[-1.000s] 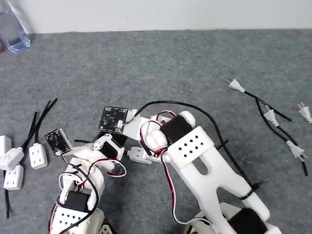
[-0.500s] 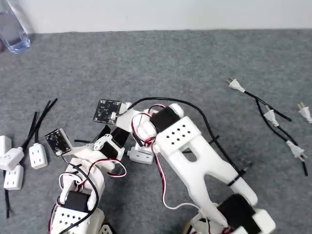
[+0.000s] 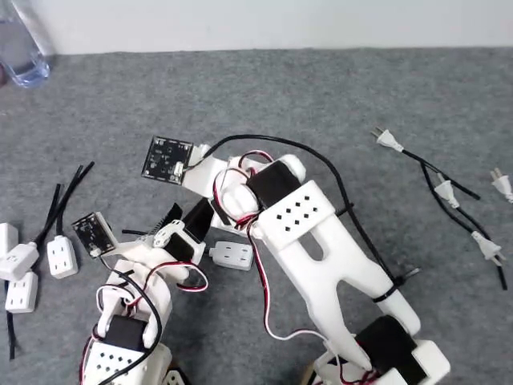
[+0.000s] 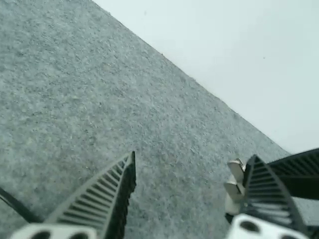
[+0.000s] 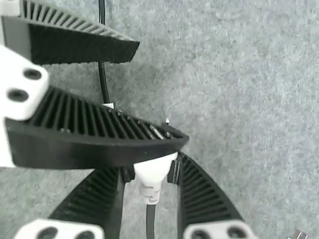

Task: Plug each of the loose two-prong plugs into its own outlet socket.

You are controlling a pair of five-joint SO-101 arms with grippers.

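- Two white arms stand at the near edge of the tabletop (image 3: 337, 88) (grey, felt-like, nubby): the left arm (image 3: 132, 321) and the larger right arm (image 3: 321, 257).
- The right hand (image 5: 149, 172) is clamped on one white plug (image 5: 150, 185). Its ribbed black fingers (image 5: 199, 199) press the moulded body from both sides, and a black cord (image 5: 148, 221) leaves the plug's back end.
- The left hand (image 4: 192, 159) is spread wide, with nothing between its wedge-shaped fingers. In the right wrist view it sits just in front of the held plug.
- One white outlet socket (image 3: 232, 255) lies flat on the tabletop between the two arms, held by neither hand.
- Four more sockets (image 3: 62, 255) (boxy, with rounded corners) lie close together at the left edge, with black cords.
- Four loose plugs (image 3: 443, 191), white on black cords, lie at the right side, well apart from the arms. The farthest one shows two metal prongs.
- One clear bottle (image 3: 20, 48) stands at the far left corner.
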